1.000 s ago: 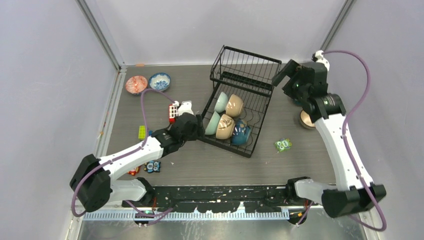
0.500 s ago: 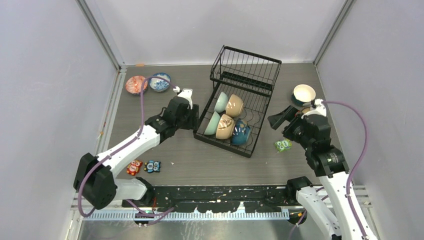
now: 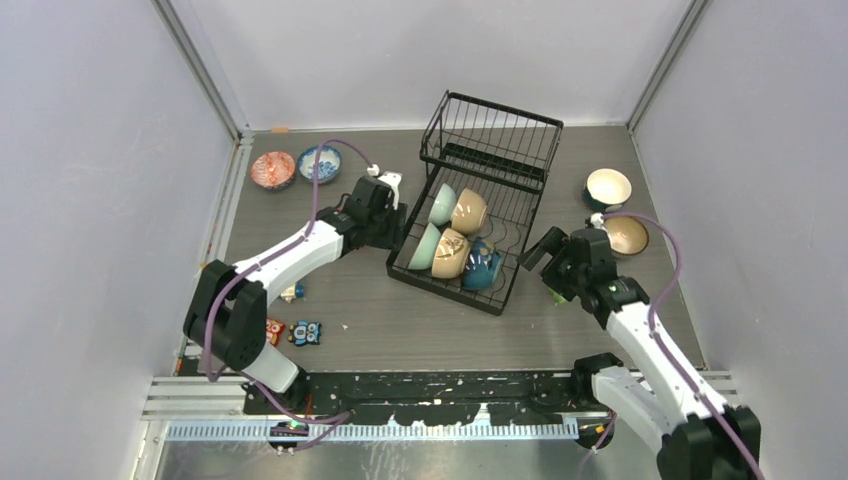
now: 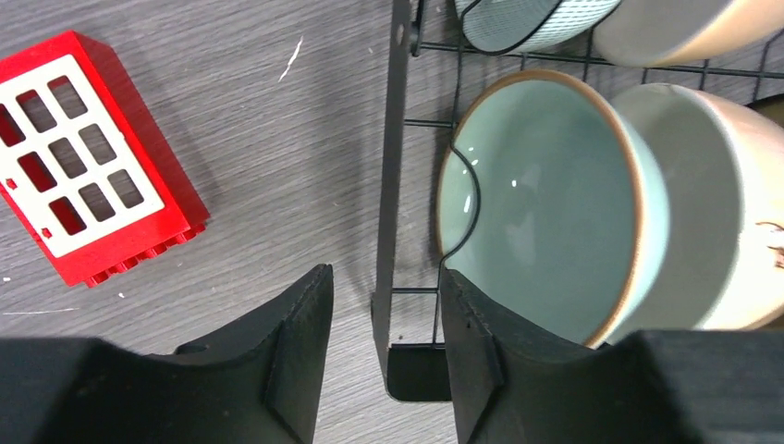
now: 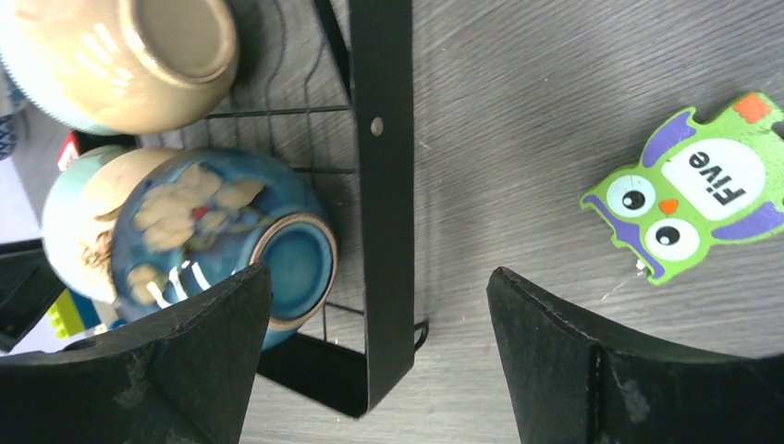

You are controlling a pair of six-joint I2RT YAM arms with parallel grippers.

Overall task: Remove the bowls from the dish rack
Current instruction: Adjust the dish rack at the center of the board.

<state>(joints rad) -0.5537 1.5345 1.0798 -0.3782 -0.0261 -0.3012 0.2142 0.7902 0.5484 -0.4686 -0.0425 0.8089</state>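
Grey wood-grain surface [image 3: 400, 320]. Right fingers [image 5: 185, 361]: spread wide, empty, astride the near-right rim of the dish rack [image 3: 490, 200], beside dark blue bowl [image 5: 222, 231]. Left fingers [image 4: 296, 351]: parted, empty, straddling left rim by pale green bowl [image 4: 536, 203]. Five bowls [image 3: 468, 212] in rack; two far left, two far right on surface.

Your right gripper [image 5: 379, 271] is spread wide across the dish rack [image 5: 381, 185] bar; blue bowl [image 5: 217, 231] left of it, owl card [image 5: 693, 199] right.
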